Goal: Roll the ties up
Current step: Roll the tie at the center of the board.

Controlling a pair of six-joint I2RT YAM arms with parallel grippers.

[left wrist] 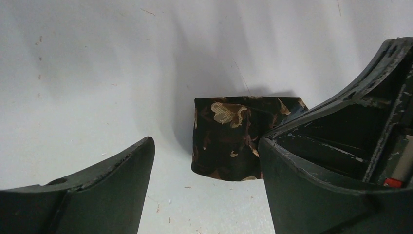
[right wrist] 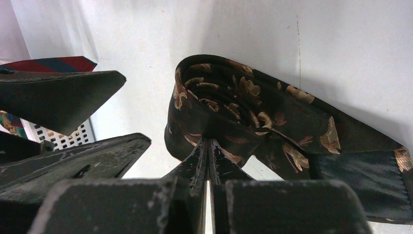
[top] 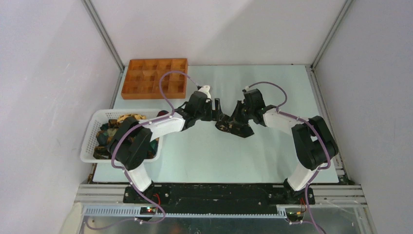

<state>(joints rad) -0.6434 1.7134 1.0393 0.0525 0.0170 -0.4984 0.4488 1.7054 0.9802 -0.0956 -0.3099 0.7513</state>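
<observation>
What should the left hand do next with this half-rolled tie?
Probably close the open left hand on the tie to steady it: the right hand pinches the coil's edge, and a loose tail lies unwound.

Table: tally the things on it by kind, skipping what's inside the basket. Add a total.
Orange compartment tray: 1
White mesh basket: 1
Partly rolled leafy-print tie: 1
Total: 3
</observation>
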